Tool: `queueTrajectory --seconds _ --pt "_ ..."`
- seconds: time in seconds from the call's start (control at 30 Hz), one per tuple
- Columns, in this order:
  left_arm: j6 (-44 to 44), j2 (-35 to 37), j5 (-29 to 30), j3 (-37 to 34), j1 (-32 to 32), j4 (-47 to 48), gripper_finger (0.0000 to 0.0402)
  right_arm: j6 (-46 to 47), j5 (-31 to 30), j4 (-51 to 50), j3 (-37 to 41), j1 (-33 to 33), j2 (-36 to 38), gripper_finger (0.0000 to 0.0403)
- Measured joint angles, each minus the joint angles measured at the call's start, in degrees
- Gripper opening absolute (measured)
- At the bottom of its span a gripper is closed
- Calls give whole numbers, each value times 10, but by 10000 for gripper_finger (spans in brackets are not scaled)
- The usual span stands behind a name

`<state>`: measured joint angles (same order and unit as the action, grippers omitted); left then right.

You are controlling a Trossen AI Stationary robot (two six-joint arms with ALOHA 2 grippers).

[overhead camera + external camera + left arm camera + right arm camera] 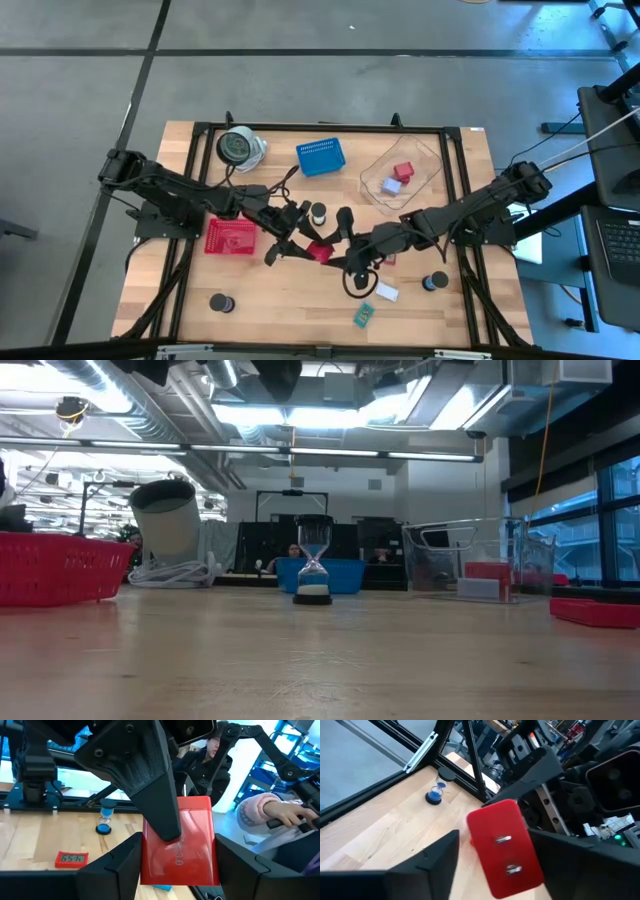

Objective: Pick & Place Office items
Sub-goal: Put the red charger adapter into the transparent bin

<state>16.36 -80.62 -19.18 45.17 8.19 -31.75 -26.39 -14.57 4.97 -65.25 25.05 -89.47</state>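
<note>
Red block [180, 840], face embossed with digits resembling "3.0", gripped by the left hand [175, 865] above the table [300, 300]; right hand [490, 855] straddles it, grip uncertain.

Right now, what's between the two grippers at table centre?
A flat red block. The high view shows it between the left gripper and the right gripper; the left wrist view shows the left fingers clamping it.

The table [300, 300] is pale, smooth-grained wood framed in black metal bars, the red block [180, 845] is glossy plastic, both grippers' fingers [145, 775] are matt, ribbed black plastic, and the tub [425, 165] is clear plastic
</note>
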Motion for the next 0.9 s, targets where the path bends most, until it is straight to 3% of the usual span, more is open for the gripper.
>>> queueTrajectory --seconds 0.2,0.4,0.77,0.9 --pt "19 0 -8 0 0 2 205 -19 10 0 0 -9 0 134" --pt "17 0 -7 0 0 -3 217 -30 9 0 0 -10 0 132" --pt "43 3 22 0 -11 -22 294 -18 7 -13 0 -10 0 123" --pt "25 27 45 0 -37 -11 303 17 -20 -67 0 -10 10 123"
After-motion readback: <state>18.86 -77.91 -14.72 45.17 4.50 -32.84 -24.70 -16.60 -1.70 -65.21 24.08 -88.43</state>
